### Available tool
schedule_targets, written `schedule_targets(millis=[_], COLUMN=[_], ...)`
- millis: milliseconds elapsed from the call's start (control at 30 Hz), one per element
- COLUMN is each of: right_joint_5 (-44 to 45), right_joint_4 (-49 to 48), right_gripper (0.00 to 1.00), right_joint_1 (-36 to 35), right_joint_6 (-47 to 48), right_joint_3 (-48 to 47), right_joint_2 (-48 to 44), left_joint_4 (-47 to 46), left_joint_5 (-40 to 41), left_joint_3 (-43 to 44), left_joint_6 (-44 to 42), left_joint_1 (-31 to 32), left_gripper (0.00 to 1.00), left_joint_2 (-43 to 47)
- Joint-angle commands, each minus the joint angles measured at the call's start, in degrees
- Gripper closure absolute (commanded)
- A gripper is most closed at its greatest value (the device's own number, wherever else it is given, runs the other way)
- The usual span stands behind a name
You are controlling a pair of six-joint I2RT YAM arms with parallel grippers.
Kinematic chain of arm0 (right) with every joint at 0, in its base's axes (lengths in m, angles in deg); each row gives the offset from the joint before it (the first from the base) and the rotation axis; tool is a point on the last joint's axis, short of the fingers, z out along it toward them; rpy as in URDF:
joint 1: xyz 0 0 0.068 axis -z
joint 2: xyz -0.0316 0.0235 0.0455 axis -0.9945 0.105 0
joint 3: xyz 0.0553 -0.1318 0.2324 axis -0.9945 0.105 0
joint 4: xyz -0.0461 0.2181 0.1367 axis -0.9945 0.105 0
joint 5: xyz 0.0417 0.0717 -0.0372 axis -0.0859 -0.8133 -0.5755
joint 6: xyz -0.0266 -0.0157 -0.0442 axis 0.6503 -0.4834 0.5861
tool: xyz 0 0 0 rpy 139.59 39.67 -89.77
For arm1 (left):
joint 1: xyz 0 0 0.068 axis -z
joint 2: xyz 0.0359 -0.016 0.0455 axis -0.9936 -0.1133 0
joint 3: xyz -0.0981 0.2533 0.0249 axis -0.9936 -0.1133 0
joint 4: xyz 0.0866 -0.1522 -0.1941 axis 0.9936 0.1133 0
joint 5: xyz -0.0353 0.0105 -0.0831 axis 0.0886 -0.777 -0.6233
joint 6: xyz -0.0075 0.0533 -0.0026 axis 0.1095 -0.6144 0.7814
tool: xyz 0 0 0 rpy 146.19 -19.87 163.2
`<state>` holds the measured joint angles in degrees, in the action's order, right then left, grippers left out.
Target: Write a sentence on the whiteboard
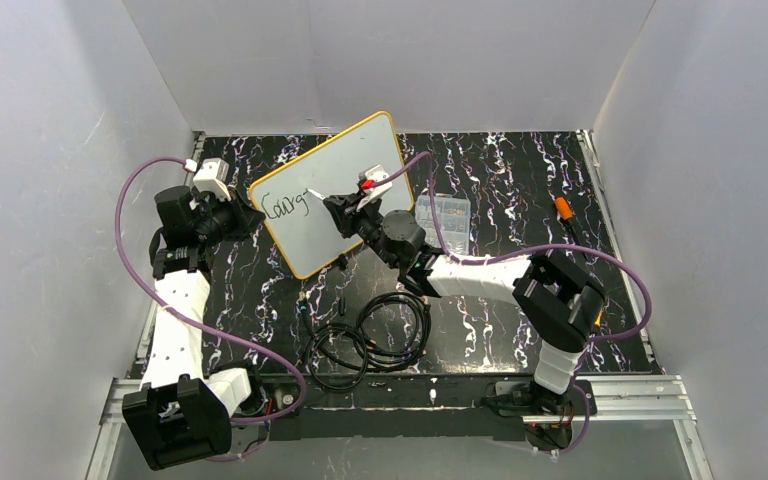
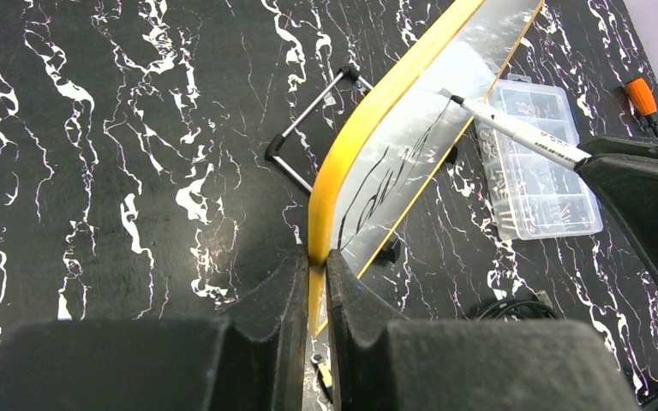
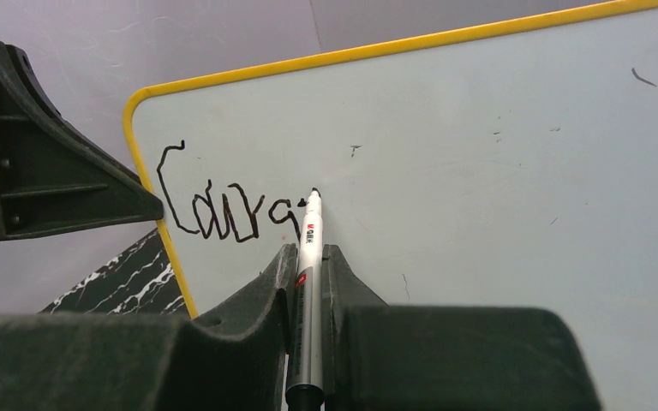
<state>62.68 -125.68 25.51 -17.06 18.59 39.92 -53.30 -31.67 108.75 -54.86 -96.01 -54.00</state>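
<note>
- The whiteboard (image 1: 340,160) is thin and glossy white with a rounded yellow rim. It stands tilted on edge, far and centre on the black marbled table (image 1: 520,170).
- The left gripper (image 2: 317,272) is clenched on the rim at the board's left edge.
- The right gripper (image 3: 308,257) grasps a slim white marker (image 3: 310,235). Its tip touches the board just right of the sentence (image 3: 223,214), dark letters reading "Caurg".
- A clear parts box (image 1: 444,222) lies just right of the board.
- Black cable coils (image 1: 365,340) lie on the near side.
</note>
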Motion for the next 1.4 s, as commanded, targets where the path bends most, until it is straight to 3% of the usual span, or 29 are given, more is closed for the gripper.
schedule_targets(millis=[0, 967, 1367], right_joint_5=[-0.5, -0.8, 3.1], right_joint_4=[-4.9, -0.1, 1.0], right_gripper=[0.99, 0.99, 0.99], right_joint_1=[0.6, -0.1, 0.0], right_joint_6=[0.7, -1.2, 0.6], right_joint_3=[-0.9, 3.4, 2.9], right_joint_2=[-1.0, -0.2, -2.0], left_joint_4=[0.5, 0.4, 0.4], left_joint_5=[-2.4, -2.3, -2.3], left_joint_3=[0.0, -0.1, -0.1], left_joint_6=[0.1, 0.2, 0.2], left_joint_1=[0.1, 0.1, 0.2], left_gripper=[1.0, 1.0, 1.0], left_joint_2=[1.1, 1.2, 1.3])
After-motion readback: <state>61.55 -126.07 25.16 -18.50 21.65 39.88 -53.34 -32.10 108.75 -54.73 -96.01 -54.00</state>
